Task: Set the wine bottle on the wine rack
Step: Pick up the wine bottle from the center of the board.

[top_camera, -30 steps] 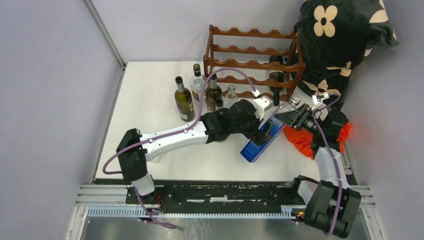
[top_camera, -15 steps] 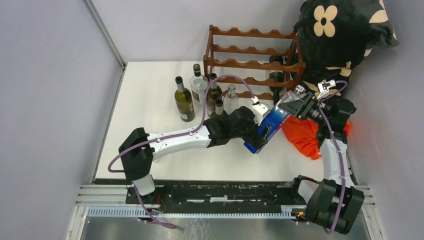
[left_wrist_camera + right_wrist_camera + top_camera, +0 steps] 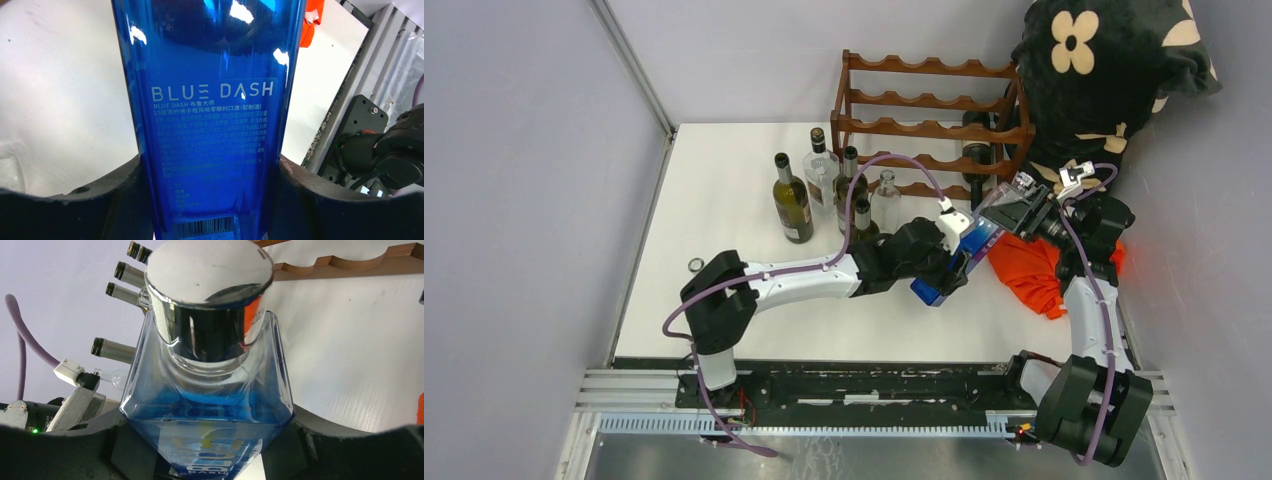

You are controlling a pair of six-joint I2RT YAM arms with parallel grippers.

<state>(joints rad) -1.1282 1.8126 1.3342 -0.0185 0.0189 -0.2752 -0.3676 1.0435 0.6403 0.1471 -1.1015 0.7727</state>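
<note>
Centre-right of frame: blue wine bottle (image 3: 977, 243) being held tilted, long axis running lower left to upper right, cap end upper right, below wine rack (image 3: 924, 128). Body being clenched by left gripper (image 3: 952, 268), shoulder being grasped by right gripper (image 3: 1009, 216).

The blue square-sided glass wine bottle (image 3: 977, 243) (image 3: 215, 100) (image 3: 205, 407), topped by a mirror-silver cap, is hanging tilted over the right half of the white surface (image 3: 724, 200). Its capped end is pointing up toward the far right corner and its base is sloping down toward the near edge. White "BLUE DASH" lettering and a barcode are showing on one flat face. The left end effector (image 3: 951, 268) (image 3: 210, 200) is pressing on both sides of its lower body, and the right end effector (image 3: 1012, 214) (image 3: 207, 450) is clamping its shoulders. The reddish-brown wooden wine rack (image 3: 929, 125) (image 3: 350, 262), with wavy scalloped rails in tiers, is standing upright at the far edge, just beyond the bottle's cap.
</note>
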